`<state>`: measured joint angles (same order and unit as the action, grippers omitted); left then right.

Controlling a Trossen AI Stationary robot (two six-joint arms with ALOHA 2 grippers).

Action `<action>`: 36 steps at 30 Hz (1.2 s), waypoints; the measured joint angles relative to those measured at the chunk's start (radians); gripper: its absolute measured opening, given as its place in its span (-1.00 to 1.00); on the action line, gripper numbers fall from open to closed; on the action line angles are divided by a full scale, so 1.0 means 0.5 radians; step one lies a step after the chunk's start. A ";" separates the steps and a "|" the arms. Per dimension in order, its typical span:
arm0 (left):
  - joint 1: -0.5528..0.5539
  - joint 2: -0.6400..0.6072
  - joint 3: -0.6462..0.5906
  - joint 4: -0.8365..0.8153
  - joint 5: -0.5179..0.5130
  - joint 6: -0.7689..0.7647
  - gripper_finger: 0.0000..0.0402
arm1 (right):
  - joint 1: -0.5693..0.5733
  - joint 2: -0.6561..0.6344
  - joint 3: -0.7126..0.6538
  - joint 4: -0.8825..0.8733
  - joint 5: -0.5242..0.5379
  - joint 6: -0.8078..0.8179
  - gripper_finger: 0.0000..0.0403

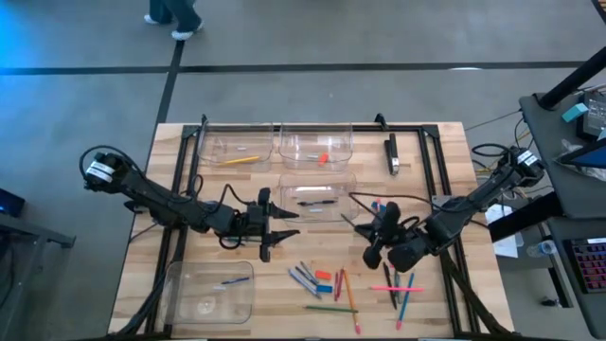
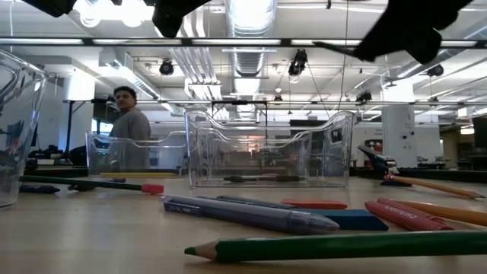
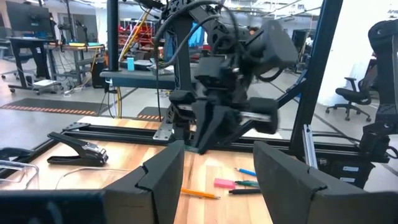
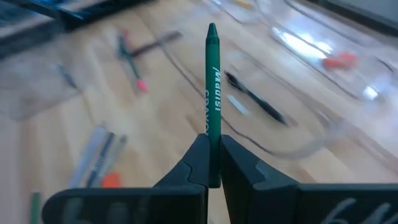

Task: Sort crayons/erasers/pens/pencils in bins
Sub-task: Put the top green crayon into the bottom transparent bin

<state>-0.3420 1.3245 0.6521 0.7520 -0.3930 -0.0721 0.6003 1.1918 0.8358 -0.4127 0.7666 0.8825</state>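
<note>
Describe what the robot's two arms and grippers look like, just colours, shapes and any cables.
Both arms are black, slim and jointed, with black cables looping beside them. The left arm has a white label near its base; the right arm does too. The left gripper has two broad, matte black angular fingers. The right gripper has similar dark wedge-shaped fingers.

Grey concrete floor [image 1: 312,95] crossed by dark lines surrounds the wooden table [image 1: 445,142]. Ceiling ducts [image 2: 247,30] and strip lights [image 2: 76,42] run overhead. A black office chair [image 3: 351,99] stands in the room.
</note>
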 joint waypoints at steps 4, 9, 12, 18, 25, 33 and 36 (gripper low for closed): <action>-0.004 0.067 -0.005 0.091 0.002 0.011 -0.11 | -0.002 0.006 -0.005 0.213 -0.007 -0.196 -0.93; 0.005 0.262 0.048 0.244 -0.015 0.058 -0.11 | -0.005 0.006 -0.006 0.396 0.000 -0.404 -0.94; 0.027 0.373 0.118 0.329 -0.070 0.054 -0.10 | -0.005 0.006 -0.007 0.492 0.002 -0.509 -0.94; 0.068 0.564 0.281 0.305 -0.061 -0.247 0.10 | -0.005 0.006 -0.011 0.644 0.003 -0.563 -0.94; 0.142 0.649 0.355 0.312 -0.047 -0.442 0.40 | -0.006 0.006 -0.011 0.709 0.007 -0.624 -0.94; 0.150 0.706 0.385 0.352 -0.007 -0.517 0.47 | -0.010 0.006 -0.011 0.917 0.008 -0.765 -0.94; 0.155 0.708 0.385 0.405 -0.004 -0.516 0.47 | -0.030 0.006 -0.011 0.927 0.006 -0.799 -0.94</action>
<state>-0.2646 1.6787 0.8448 0.9544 -0.3949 -0.3302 0.5851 1.1950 0.8303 0.0506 0.7697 0.4828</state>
